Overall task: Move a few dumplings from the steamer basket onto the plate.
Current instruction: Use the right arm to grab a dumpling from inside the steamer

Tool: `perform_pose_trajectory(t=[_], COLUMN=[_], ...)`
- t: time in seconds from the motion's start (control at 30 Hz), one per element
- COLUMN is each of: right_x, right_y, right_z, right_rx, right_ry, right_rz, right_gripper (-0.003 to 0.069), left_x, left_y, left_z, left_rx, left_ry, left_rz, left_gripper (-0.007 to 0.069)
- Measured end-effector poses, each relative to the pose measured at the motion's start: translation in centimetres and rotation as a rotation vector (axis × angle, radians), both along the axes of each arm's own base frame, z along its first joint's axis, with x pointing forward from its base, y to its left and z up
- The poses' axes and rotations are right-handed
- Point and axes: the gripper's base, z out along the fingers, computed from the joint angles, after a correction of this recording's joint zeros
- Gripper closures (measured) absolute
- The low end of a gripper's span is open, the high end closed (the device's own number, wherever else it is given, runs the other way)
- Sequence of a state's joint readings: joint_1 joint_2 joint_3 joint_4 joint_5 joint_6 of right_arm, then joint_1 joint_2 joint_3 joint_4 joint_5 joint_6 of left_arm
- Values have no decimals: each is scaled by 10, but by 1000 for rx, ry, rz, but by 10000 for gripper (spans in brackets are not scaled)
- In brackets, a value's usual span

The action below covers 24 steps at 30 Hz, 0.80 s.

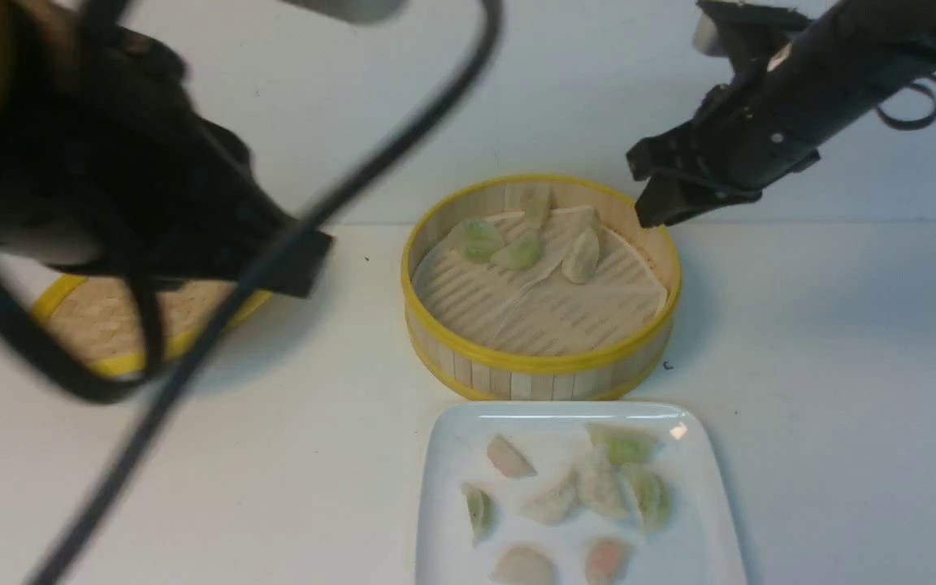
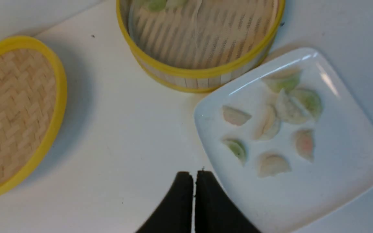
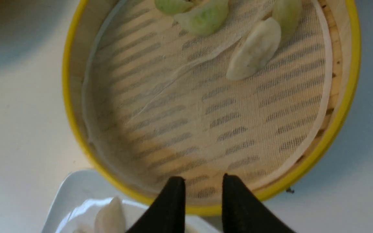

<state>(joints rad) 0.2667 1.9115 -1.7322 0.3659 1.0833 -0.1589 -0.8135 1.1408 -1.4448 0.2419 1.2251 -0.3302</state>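
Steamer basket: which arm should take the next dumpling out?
Right, probably: the right gripper hangs open at the basket's rim, near the dumplings; the left gripper is shut, farther off.

From here I see small crescent-shaped dumplings (image 1: 519, 251), pleated and translucent, pale green or whitish. Several sit in the steamer basket (image 1: 541, 361), a round slatted thing with yellow rims and a ridged white liner, at the counter's far side, the dumplings gathered toward its far rim. More lie on the plate (image 1: 468, 561), glossy, white and square with rounded corners, just nearer; two green ones and a whitish one cluster by its far right corner.
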Motion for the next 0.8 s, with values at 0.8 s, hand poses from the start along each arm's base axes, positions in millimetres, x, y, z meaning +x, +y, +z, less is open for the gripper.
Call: perform_pose_trajectory(t=[0.8], right_x=[102], right_y=[41], right_z=[-131], right_rx=[-48], right_ry=[-8], right_rz=[-18], right_gripper=[375], left_x=[-86], left_y=[107], left_z=[-32], left_rx=[-209], left_ry=[-108], left_rz=[229], left_gripper=[631])
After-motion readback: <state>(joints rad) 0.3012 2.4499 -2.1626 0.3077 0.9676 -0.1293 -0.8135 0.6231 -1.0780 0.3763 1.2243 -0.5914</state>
